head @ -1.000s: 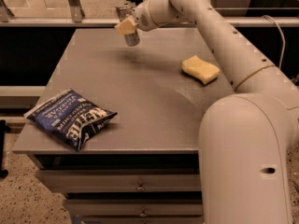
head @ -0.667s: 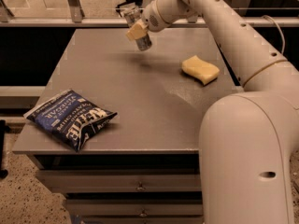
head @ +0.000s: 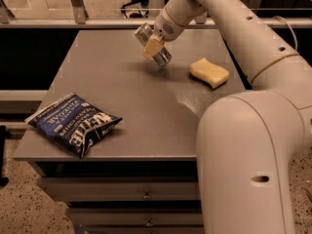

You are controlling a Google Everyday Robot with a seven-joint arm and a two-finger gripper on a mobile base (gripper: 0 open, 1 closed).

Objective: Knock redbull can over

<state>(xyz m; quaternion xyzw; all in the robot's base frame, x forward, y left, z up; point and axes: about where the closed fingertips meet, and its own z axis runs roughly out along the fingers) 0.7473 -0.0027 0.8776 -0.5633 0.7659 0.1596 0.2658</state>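
The redbull can point(head: 162, 58), slim and silver with dark panels, is tilted about halfway over, its top pointing up-left, at the far middle of the grey table point(head: 112, 87). My gripper point(head: 152, 46) reaches in from the upper right and is starting to open around the can's middle. One cream-coloured finger point(head: 151, 48) lies across the can's front; the other finger is hidden behind it. The can's lower end is at or just above the tabletop; I cannot tell whether it touches.
A yellow sponge point(head: 209, 72) lies to the right of the can. A blue chip bag point(head: 73, 125) lies at the front left corner. My white arm point(head: 253, 145) fills the right side. A rail and glass run behind the table.
My gripper has moved toward the front and right with the can. The can has gone from nearly upright to strongly tilted.
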